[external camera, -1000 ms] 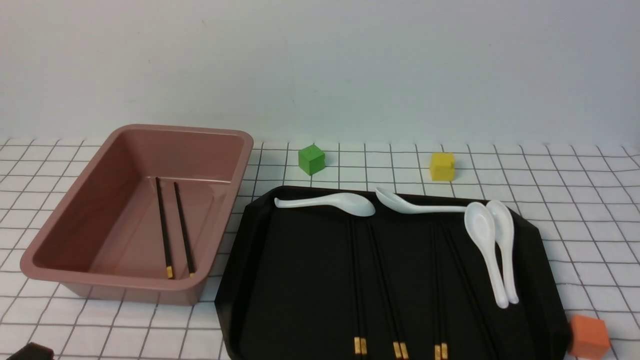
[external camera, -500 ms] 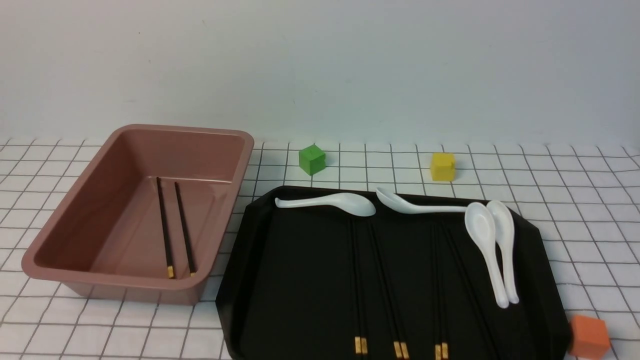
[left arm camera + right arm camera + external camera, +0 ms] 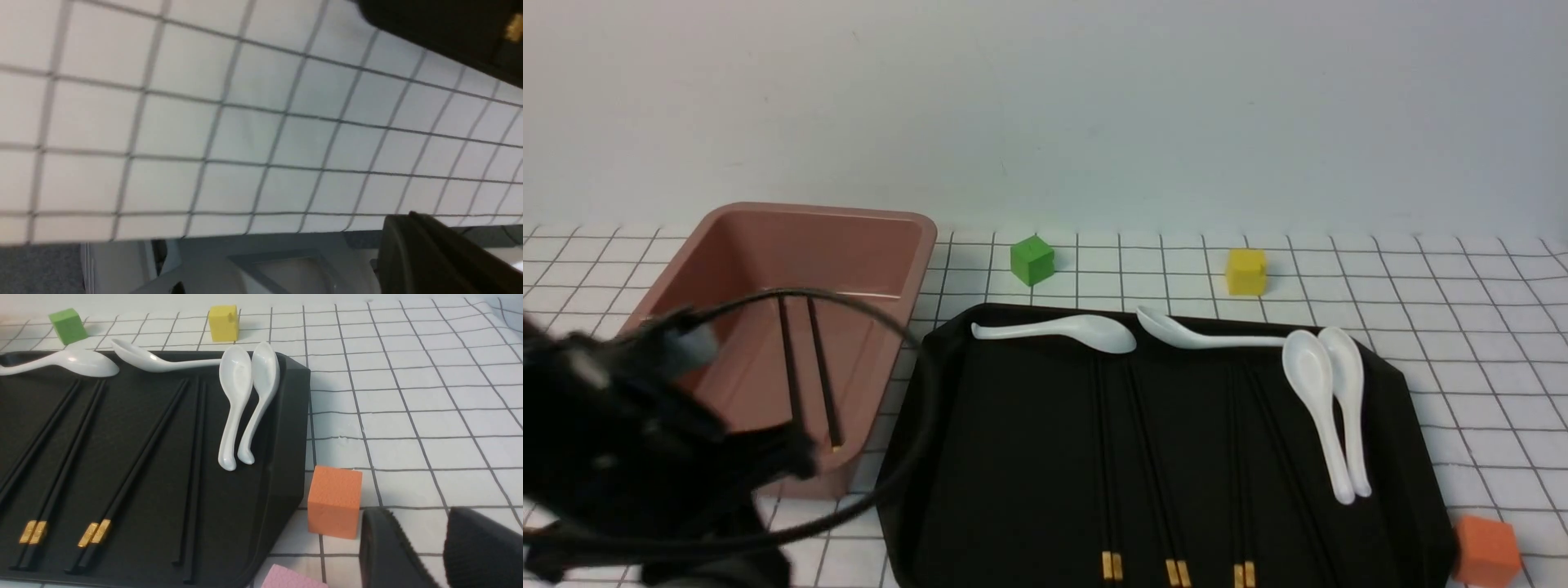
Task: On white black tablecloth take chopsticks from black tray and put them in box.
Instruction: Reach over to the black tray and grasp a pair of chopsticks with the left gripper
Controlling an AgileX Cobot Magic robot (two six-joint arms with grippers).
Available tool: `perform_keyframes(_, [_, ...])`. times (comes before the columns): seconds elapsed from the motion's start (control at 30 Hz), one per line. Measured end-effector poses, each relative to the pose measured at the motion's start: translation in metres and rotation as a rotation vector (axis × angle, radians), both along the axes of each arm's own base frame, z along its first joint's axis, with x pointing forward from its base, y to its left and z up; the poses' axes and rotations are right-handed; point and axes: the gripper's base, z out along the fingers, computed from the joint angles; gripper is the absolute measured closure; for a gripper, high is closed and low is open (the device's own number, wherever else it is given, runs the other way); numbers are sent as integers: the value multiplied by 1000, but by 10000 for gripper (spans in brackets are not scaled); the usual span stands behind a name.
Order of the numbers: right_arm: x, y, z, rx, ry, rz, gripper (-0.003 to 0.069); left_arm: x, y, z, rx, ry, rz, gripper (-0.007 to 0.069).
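The black tray [image 3: 1013, 457] lies on the gridded tablecloth [image 3: 1486, 343] with several black, gold-banded chopsticks [image 3: 1107, 457] lying lengthwise in it; they also show in the right wrist view [image 3: 135, 465]. The pink-brown box [image 3: 849, 245] stands left of the tray with two chopsticks [image 3: 809, 359] inside. My left arm [image 3: 621, 457] is a blurred black mass in front of the box's near end. In the left wrist view both fingers show [image 3: 429, 253], shut together, over the cloth near the table's edge. My right gripper [image 3: 416, 516] is open and empty, over the cloth right of the tray.
Several white spoons [image 3: 1327, 408] lie at the tray's far and right side. A green cube [image 3: 1032, 260] and a yellow cube [image 3: 1245, 271] sit behind the tray. An orange cube [image 3: 334, 500] and a pink block [image 3: 294, 580] lie next to my right gripper.
My left arm has swung up into the front view at the lower left and now covers the box's near end. The chopsticks, spoons and cubes have not moved.
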Motion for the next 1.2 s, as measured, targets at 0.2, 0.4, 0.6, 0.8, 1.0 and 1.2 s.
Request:
perform_keyframes(0.2, [0, 0, 0, 0, 0, 0, 419, 36, -93, -13, 61, -66, -145, 637])
perform_keyframes(0.4, [0, 0, 0, 2, 0, 0, 419, 68, -168, -41, 220, -127, -186, 547])
perform_keyframes(0.6, [0, 0, 0, 2, 0, 0, 419, 85, -208, -67, 320, -152, -237, 314])
perform_keyframes(0.8, [0, 0, 0, 2, 0, 0, 419, 93, -215, -79, 333, -144, -239, 238])
perform_keyframes(1.0, [0, 0, 0, 2, 0, 0, 419, 98, -220, -97, 329, -147, -241, 247])
perform_keyframes(1.2, [0, 0, 0, 2, 0, 0, 419, 102, -226, -122, 334, -118, -242, 302])
